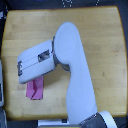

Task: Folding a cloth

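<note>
Pincer [22, 75] state I cannot tell, its tip hidden over the cloth [36, 89]; I should lift one edge cleanly off the desk [100, 40].

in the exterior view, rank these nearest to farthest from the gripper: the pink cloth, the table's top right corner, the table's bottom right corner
The fingertips are not visible; I judge from the gripper end of the arm.
1. The cloth, just below the gripper, partly under it.
2. The table's bottom right corner, far across on the exterior view's right.
3. The table's top right corner, slightly farther; these two are nearly too close to call.
</note>
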Controlling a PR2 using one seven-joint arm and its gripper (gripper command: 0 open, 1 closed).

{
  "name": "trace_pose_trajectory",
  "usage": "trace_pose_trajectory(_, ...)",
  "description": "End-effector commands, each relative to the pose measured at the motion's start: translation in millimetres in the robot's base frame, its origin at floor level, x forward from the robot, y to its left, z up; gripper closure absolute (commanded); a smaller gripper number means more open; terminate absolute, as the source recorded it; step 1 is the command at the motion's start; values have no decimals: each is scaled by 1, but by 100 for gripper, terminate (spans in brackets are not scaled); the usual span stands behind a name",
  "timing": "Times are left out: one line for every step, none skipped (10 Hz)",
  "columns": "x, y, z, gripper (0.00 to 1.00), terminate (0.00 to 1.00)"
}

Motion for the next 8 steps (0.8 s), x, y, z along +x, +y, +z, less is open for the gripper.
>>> trace_pose_trajectory(15,-4,-1,0,0)
trace_pose_trajectory(21,-3,0,0,0)
trace_pose_trajectory(22,-4,1,0,0)
trace_pose_trajectory(24,-6,1,0,0)
trace_pose_trajectory(29,-8,3,0,0)
trace_pose_trajectory(31,-9,3,0,0)
trace_pose_trajectory(32,-11,5,0,0)
trace_pose_trajectory(32,-18,9,0,0)
